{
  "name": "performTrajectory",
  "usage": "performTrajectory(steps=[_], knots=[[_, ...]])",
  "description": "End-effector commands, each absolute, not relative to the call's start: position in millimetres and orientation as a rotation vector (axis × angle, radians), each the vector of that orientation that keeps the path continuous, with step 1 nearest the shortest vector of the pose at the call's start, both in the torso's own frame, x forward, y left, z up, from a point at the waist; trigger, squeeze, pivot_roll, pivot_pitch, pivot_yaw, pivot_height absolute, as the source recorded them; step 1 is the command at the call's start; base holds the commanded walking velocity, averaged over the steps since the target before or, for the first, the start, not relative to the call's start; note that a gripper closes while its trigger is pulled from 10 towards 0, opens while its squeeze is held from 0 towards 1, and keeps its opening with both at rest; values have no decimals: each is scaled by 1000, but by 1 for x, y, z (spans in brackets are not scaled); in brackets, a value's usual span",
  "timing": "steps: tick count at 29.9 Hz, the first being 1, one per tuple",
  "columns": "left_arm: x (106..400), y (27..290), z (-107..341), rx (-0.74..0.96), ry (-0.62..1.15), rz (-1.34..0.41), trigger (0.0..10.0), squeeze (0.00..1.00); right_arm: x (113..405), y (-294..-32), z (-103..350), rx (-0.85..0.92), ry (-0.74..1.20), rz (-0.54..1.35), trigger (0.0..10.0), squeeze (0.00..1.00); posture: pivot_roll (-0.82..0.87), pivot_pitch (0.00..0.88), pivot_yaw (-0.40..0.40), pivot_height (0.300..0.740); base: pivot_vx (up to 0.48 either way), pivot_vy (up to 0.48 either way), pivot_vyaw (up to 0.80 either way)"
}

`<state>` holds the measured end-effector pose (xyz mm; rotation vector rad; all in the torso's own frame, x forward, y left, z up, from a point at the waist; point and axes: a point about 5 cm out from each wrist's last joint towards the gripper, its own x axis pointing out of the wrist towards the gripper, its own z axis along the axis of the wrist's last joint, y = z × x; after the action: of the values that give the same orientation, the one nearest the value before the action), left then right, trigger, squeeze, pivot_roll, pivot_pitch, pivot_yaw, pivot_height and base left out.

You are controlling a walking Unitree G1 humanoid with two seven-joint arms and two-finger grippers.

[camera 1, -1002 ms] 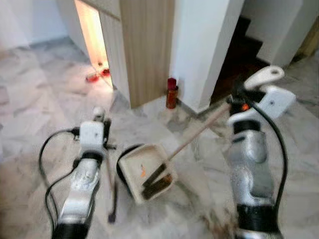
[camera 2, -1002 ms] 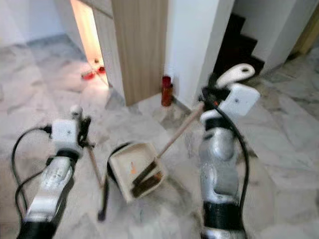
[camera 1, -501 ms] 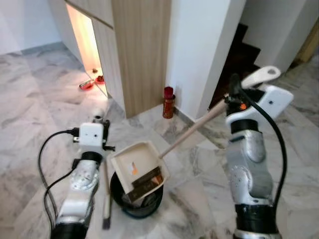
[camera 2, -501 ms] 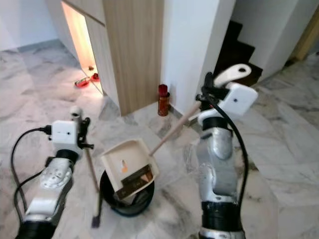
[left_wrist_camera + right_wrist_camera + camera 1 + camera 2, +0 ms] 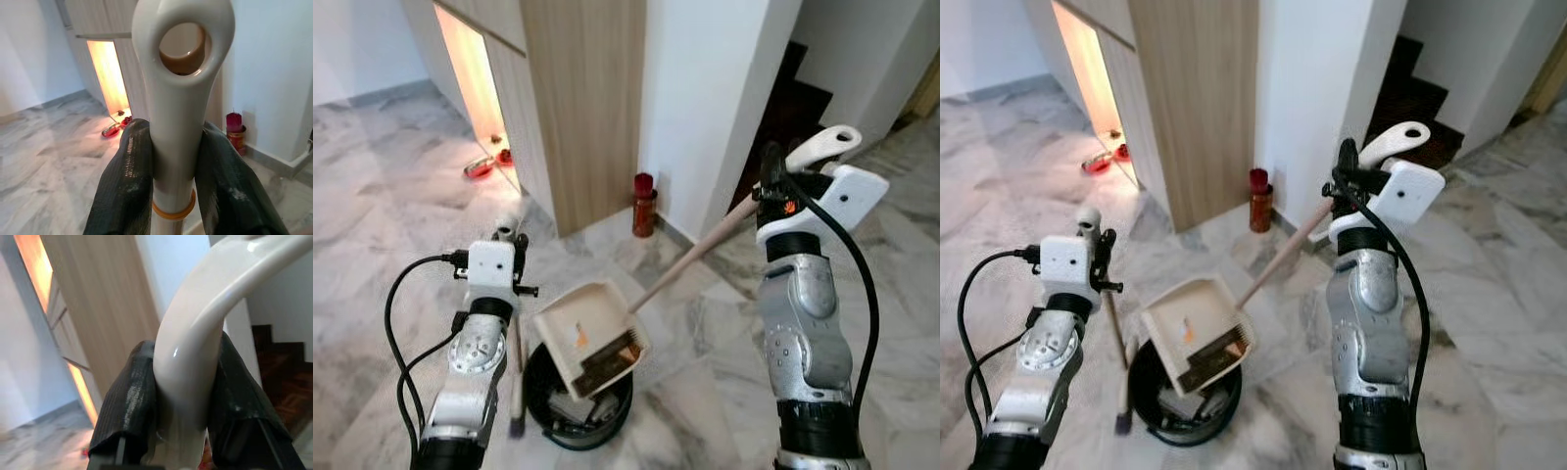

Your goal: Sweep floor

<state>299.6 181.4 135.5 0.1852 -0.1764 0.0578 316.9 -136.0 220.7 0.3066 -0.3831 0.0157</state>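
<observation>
1. Right gripper [image 5: 178, 396]: clamped on dustpan [image 5: 590, 334] handle; pan tilted above black bin [image 5: 578, 411], open side still up.
2. Left gripper [image 5: 173, 171]: clamped on broom [image 5: 516, 377] handle; broom upright just beside bin.
3. Keep pan lip inside bin rim; tip steeply until orange scrap [image 5: 578, 338] slides out.
4. Hold broom clear of bin.

I see a grey-veined marble floor [image 5: 372, 225] running under everything. A black round bin [image 5: 578, 406] stands on it, in front of the wooden cabinet [image 5: 587, 108]. A red canister [image 5: 644, 206] stands on the floor at the foot of the white wall [image 5: 705, 98], just beside the cabinet's corner. Some small red things [image 5: 481, 168], too small for me to identify, lie on the floor at the lit opening on the cabinet's other side.
</observation>
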Motion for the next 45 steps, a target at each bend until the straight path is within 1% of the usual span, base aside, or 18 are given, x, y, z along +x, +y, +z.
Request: performTrajectory(steps=[1, 8, 10, 13, 14, 17, 19, 25, 27, 29, 31, 33, 34, 36, 45], knots=[[301, 177, 143, 200, -221, 45, 10000, 0, 312, -132, 240, 329, -472, 53, 10000, 0, 3, 0, 9, 740, 0, 0, 0], [300, 176, 142, 200, -218, 38, 10000, 0, 307, -125, 247, 272, -520, 97, 10000, 0, -3, 0, 13, 740, 0, 0, 0], [300, 175, 142, 198, -221, 32, 10000, 0, 302, -117, 253, 215, -569, 149, 10000, 0, -1, 0, 13, 740, 0, 0, 0], [301, 174, 142, 199, -223, 30, 10000, 0, 299, -111, 258, 183, -602, 174, 10000, 0, -1, 0, 13, 740, 0, 0, 0], [302, 174, 143, 199, -226, 29, 10000, 0, 296, -104, 261, 170, -622, 202, 10000, 0, 0, 0, 13, 740, 0, 0, 0], [302, 174, 143, 198, -227, 28, 10000, 0, 293, -97, 265, 161, -641, 233, 10000, 0, 0, 0, 13, 740, 0, 0, 0], [302, 174, 144, 198, -229, 28, 10000, 0, 287, -86, 269, 151, -668, 281, 10000, 0, 3, 0, 9, 740, 0, 0, 0], [300, 173, 143, 223, -234, 14, 10000, 0, 278, -74, 277, 187, -700, 326, 10000, 0, 7, 0, 7, 740, 0, 0, 0], [300, 173, 144, 226, -235, 11, 10000, 0, 277, -72, 279, 190, -707, 336, 10000, 0, 7, 0, 8, 740, 0, 0, 0], [301, 172, 144, 226, -237, 12, 10000, 0, 269, -66, 285, 174, -749, 384, 10000, 0, 7, 0, 8, 740, 0, 0, 0], [301, 172, 144, 226, -237, 12, 10000, 0, 269, -66, 285, 174, -749, 384, 10000, 0, 7, 0, 8, 740, 0, 0, 0], [302, 172, 145, 225, -237, 11, 10000, 0, 260, -59, 290, 120, -794, 442, 10000, 0, 2, 0, 13, 740, 0, 0, 0], [302, 172, 145, 225, -237, 11, 10000, 0, 260, -59, 290, 120, -794, 442, 10000, 0, 2, 0, 13, 740, 0, 0, 0], [304, 172, 146, 224, -239, 8, 10000, 0, 248, -50, 293, 29, -843, 517, 10000, 0, -1, 0, 17, 740, 0, 0, 0], [304, 173, 147, 223, -240, 8, 10000, 0, 241, -42, 290, 6, -844, 565, 10000, 0, 9, 0, 18, 740, 0, 0, 0]])
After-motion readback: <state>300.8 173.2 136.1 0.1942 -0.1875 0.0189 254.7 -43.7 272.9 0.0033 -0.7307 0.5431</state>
